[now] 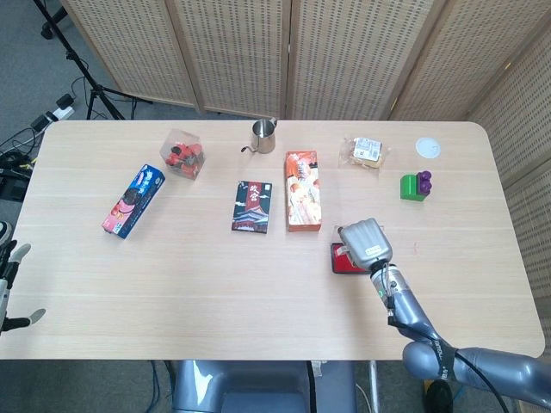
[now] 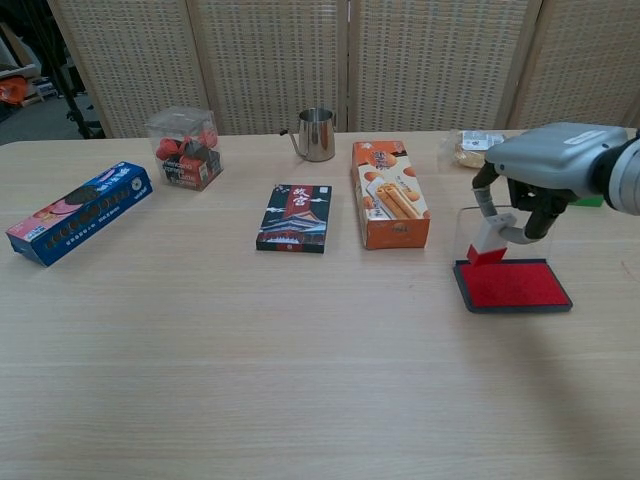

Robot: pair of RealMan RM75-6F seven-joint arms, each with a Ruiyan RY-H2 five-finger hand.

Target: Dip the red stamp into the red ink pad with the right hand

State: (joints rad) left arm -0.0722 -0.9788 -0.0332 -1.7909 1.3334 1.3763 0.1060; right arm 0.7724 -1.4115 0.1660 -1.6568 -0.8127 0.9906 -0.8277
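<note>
My right hand is over the red ink pad, fingers clamped on the red stamp. The stamp hangs tilted, its red face low over the pad's far-left corner; I cannot tell whether it touches the ink. The pad case lies open, its clear lid standing upright at the back, red ink surface filling the tray. In the head view my right hand covers most of the pad.

My left hand is at the frame's left edge, off the tabletop, fingers apart, holding nothing.

Containers: a clear plastic box with red and dark items inside; a steel pitcher, contents not visible; a bagged snack behind my hand. An orange box, dark box and blue box lie flat, closed.
</note>
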